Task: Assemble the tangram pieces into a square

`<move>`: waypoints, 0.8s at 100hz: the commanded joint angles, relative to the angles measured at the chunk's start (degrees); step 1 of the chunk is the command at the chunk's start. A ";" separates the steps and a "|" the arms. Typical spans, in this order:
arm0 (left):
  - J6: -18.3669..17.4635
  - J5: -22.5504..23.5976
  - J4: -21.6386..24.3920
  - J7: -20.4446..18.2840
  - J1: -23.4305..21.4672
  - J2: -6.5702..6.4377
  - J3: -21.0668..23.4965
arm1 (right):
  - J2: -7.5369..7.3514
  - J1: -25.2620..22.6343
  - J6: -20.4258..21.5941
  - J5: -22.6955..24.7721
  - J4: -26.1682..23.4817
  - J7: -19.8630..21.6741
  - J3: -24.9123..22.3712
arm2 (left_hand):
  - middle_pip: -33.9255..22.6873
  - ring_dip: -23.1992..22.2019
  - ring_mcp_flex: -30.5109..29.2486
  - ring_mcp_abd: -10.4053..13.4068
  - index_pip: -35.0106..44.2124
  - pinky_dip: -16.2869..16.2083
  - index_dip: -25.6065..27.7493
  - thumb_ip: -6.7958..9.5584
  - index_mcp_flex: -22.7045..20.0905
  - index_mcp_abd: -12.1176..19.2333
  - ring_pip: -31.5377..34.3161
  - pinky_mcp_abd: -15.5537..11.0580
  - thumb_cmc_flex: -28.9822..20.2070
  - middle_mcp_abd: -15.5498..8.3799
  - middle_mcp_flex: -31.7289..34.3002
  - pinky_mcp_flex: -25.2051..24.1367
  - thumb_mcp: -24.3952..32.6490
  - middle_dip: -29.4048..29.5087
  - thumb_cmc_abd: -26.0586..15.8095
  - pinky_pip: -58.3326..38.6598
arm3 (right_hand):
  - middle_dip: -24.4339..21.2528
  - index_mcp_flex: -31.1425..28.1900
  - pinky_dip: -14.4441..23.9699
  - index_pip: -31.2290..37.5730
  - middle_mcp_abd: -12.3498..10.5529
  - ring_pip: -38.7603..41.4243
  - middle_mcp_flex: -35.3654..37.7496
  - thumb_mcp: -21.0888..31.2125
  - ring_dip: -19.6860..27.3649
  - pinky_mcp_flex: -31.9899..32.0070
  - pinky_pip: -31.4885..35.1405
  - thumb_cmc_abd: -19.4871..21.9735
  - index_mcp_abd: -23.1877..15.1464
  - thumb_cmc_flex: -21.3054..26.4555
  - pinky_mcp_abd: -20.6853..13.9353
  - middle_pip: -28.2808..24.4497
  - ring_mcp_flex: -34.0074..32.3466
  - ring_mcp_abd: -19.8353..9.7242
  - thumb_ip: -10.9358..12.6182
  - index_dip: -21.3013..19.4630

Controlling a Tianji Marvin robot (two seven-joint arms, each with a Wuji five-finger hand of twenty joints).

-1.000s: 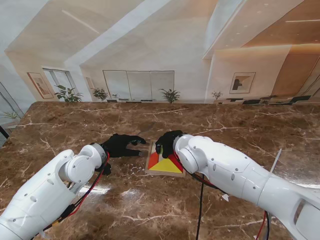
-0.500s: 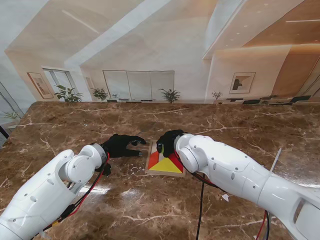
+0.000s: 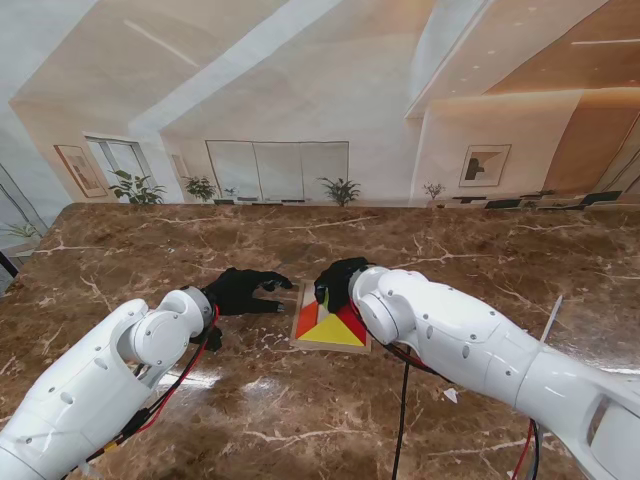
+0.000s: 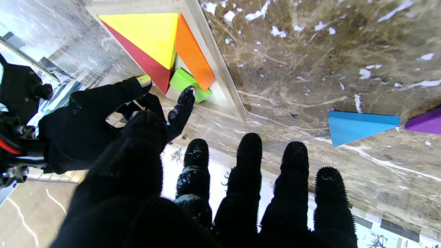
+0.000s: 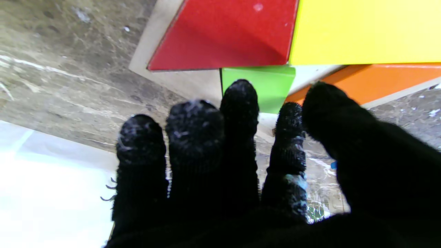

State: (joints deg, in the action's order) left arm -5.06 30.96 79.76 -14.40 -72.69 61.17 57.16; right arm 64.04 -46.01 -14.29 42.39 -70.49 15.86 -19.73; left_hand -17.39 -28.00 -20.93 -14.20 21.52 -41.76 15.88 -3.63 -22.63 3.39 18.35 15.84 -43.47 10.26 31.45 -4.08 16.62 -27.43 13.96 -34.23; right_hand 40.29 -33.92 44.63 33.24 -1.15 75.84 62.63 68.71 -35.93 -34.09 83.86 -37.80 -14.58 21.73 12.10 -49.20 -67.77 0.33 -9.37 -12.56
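Since a second ago almost nothing has moved: our right hand (image 3: 336, 283) edged slightly toward 3 o'clock over the tray's (image 3: 297, 318) far end, while our left hand (image 3: 243, 289) stayed open and empty. To seat the green piece (image 5: 264, 86) we should nudge it flat between the red triangle (image 5: 227, 32) and orange piece (image 5: 379, 80) without disturbing the yellow triangle (image 5: 365, 31). Right fingertips (image 5: 240, 94) touch its near edge with fingers spread, gripping nothing.
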 commanded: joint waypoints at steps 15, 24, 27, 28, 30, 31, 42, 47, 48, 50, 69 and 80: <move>0.23 -0.04 -0.17 -0.17 -0.04 0.00 -0.21 | 0.07 -0.30 -0.08 -0.30 0.54 0.63 -0.25 | -0.70 -0.96 0.05 0.11 -0.44 1.14 -1.11 1.24 -1.29 0.17 0.64 -0.97 -1.43 1.02 1.32 -0.94 -1.50 -0.65 -1.66 -1.28 | -0.36 0.12 0.71 0.90 -0.15 1.97 -0.35 0.87 -0.48 0.66 2.83 0.71 -0.04 -1.93 0.10 -0.48 -0.63 -0.51 0.98 -0.04; 0.25 -0.04 -0.18 -0.21 -0.01 -0.01 -0.25 | 0.08 -0.43 0.19 -0.30 0.51 0.42 -0.55 | -0.67 -0.96 0.07 0.06 -0.44 1.14 -1.11 1.24 -1.27 0.10 0.63 -0.99 -1.45 1.10 1.28 -0.91 -1.53 -0.64 -1.67 -1.29 | -0.38 -0.01 0.71 0.93 -0.19 1.95 -0.34 0.91 -0.46 0.66 2.83 0.51 -0.13 -1.94 0.12 -0.47 -0.64 -0.46 0.95 -0.05; 0.26 -0.04 -0.18 -0.21 0.00 -0.01 -0.26 | 0.10 -0.47 0.24 -0.35 0.52 0.39 -0.63 | -0.66 -0.95 0.08 0.13 -0.43 1.14 -1.11 1.24 -1.28 0.12 0.63 -1.01 -1.43 1.09 1.26 -0.93 -1.55 -0.64 -1.66 -1.29 | -0.37 -0.07 0.71 0.95 -0.19 1.95 -0.33 0.94 -0.46 0.67 2.82 0.52 -0.13 -1.89 0.14 -0.47 -0.64 -0.46 0.94 -0.05; 0.26 -0.04 -0.18 -0.22 0.00 -0.01 -0.26 | 0.10 -0.48 0.24 -0.37 0.51 0.37 -0.67 | -0.68 -0.96 0.03 0.14 -0.44 1.14 -1.11 1.24 -1.26 0.12 0.65 -1.02 -1.42 1.09 1.30 -0.91 -1.55 -0.64 -1.67 -1.30 | -0.37 -0.14 0.71 0.97 -0.16 1.95 -0.28 0.93 -0.46 0.68 2.82 0.51 -0.16 -1.91 0.16 -0.50 -0.64 -0.46 0.93 -0.06; 0.26 -0.04 -0.18 -0.22 0.00 -0.01 -0.27 | 0.11 -0.50 0.24 -0.41 0.51 0.36 -0.71 | -0.67 -0.96 0.03 0.09 -0.44 1.14 -1.11 1.25 -1.25 0.16 0.65 -1.02 -1.46 1.09 1.28 -0.90 -1.53 -0.64 -1.69 -1.30 | -0.36 -0.25 0.70 1.01 -0.14 1.95 -0.28 0.95 -0.46 0.69 2.81 0.55 -0.16 -1.90 0.18 -0.50 -0.64 -0.46 0.93 -0.07; 0.26 -0.04 -0.19 -0.21 0.01 -0.01 -0.27 | 0.10 -0.50 0.25 -0.42 0.51 0.36 -0.72 | -0.68 -0.96 0.03 0.11 -0.43 1.13 -1.11 1.25 -1.26 0.15 0.65 -1.01 -1.48 1.07 1.29 -0.90 -1.53 -0.65 -1.67 -1.30 | -0.36 -0.31 0.70 1.03 -0.13 1.95 -0.28 0.95 -0.46 0.69 2.81 0.55 -0.23 -1.92 0.19 -0.50 -0.64 -0.46 0.92 -0.08; 0.28 -0.03 -0.20 -0.21 0.01 -0.01 -0.28 | 0.01 -0.71 0.41 -0.28 0.34 0.33 -1.03 | -0.66 -0.95 0.07 0.08 -0.42 1.14 -1.09 1.25 -1.23 0.09 0.62 -0.98 -1.49 1.20 1.25 -0.93 -1.57 -0.65 -1.65 -1.30 | -0.37 -0.62 0.70 1.07 -0.15 1.95 -0.27 1.00 -0.45 0.69 2.80 0.42 -0.14 -1.88 0.22 -0.49 -0.64 -0.46 0.89 -0.08; 0.28 -0.04 -0.20 -0.20 0.00 0.00 -0.29 | -0.06 -0.93 0.43 -0.25 0.14 0.33 -1.34 | -0.68 -0.95 0.05 0.05 -0.43 1.15 -1.10 1.25 -1.24 0.09 0.64 -0.97 -1.43 1.04 1.29 -0.95 -1.61 -0.65 -1.66 -1.28 | -0.39 -0.76 0.70 1.09 -0.12 1.95 -0.31 1.02 -0.45 0.67 2.80 0.44 -0.24 -1.90 0.24 -0.45 -0.64 -0.46 0.87 -0.09; 0.27 -0.04 -0.20 -0.20 0.00 0.00 -0.29 | -0.08 -0.98 0.45 -0.22 0.08 0.33 -1.42 | -0.67 -0.96 0.03 0.08 -0.43 1.15 -1.10 1.25 -1.25 0.11 0.65 -0.97 -1.43 1.06 1.27 -0.95 -1.61 -0.65 -1.69 -1.28 | -0.39 -0.75 0.70 1.08 -0.12 1.95 -0.30 1.02 -0.45 0.67 2.80 0.45 -0.26 -1.92 0.24 -0.45 -0.64 -0.46 0.86 -0.09; 0.26 -0.04 -0.21 -0.19 0.01 0.00 -0.30 | -0.13 -1.09 0.49 -0.15 -0.05 0.32 -1.62 | -0.65 -0.95 0.11 0.12 -0.43 1.15 -1.10 1.26 -1.25 0.07 0.61 -0.97 -1.46 1.02 1.23 -0.95 -1.60 -0.64 -1.66 -1.27 | -0.40 -0.75 0.70 1.07 -0.11 1.95 -0.32 1.02 -0.45 0.67 2.80 0.44 -0.29 -1.94 0.24 -0.44 -0.64 -0.46 0.87 -0.08; 0.04 0.04 -0.35 0.09 0.13 0.05 -0.46 | -0.44 -2.85 0.97 0.15 -1.93 -0.16 -5.13 | -0.65 -0.95 0.06 0.20 -0.41 1.14 -1.09 1.27 -1.24 0.12 0.64 -0.95 -1.42 0.97 1.16 -0.94 -1.63 -0.63 -1.69 -1.29 | -0.67 -1.16 0.67 1.22 -0.02 1.77 -0.53 0.55 -0.39 0.78 2.72 -0.02 -0.11 -3.41 0.32 -0.31 -0.43 -0.46 2.25 -0.14; 0.10 0.11 -0.36 0.30 0.09 0.09 -0.41 | -0.72 -4.18 1.54 0.58 -3.83 -0.34 -7.80 | -0.60 -0.94 0.13 0.09 -0.39 1.15 -1.08 1.28 -1.28 0.12 0.61 -0.98 -1.49 0.99 1.05 -1.00 -1.63 -0.60 -1.68 -1.26 | -0.90 -1.84 0.64 1.49 0.04 1.59 -0.80 -0.24 -0.35 0.92 2.60 -0.74 0.05 -3.76 0.38 -0.18 -0.16 -0.48 2.34 -0.23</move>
State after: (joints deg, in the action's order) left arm -5.03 30.91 79.67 -14.28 -72.53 61.18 56.87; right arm 63.61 -49.58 -13.06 42.73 -73.12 15.16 -26.83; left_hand -17.39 -28.00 -20.93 -14.20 21.52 -41.76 15.88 -3.63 -22.65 3.39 18.35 15.84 -43.48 10.27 31.45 -4.08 16.14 -27.43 13.96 -34.24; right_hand 39.72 -34.03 44.63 33.45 -1.15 75.84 62.63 68.60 -35.93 -34.08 83.86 -37.81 -14.58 21.09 12.09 -49.20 -67.74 0.33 -8.45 -12.56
